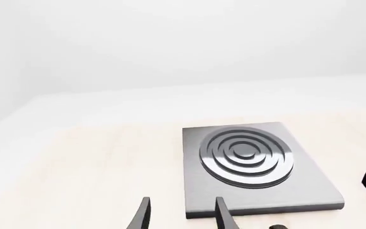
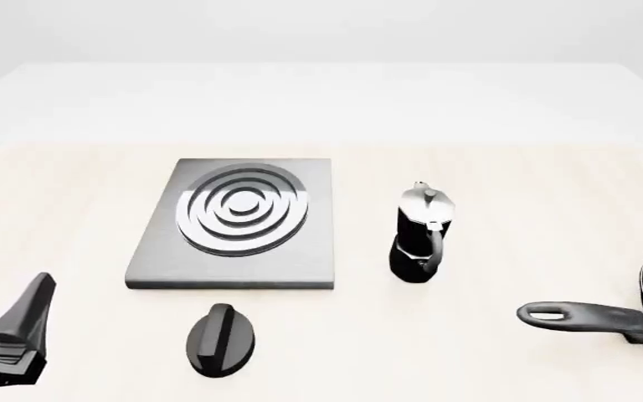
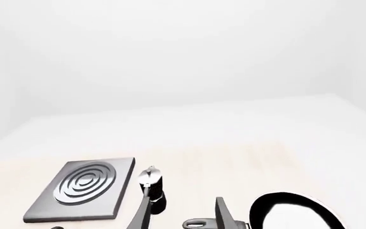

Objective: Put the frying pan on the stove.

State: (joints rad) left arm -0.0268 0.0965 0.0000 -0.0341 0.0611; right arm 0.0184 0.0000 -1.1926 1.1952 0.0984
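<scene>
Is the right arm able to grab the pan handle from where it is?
Probably yes. The right gripper is open, and the frying pan handle lies just ahead of it with nothing between; the moka pot stands off to the side.
</scene>
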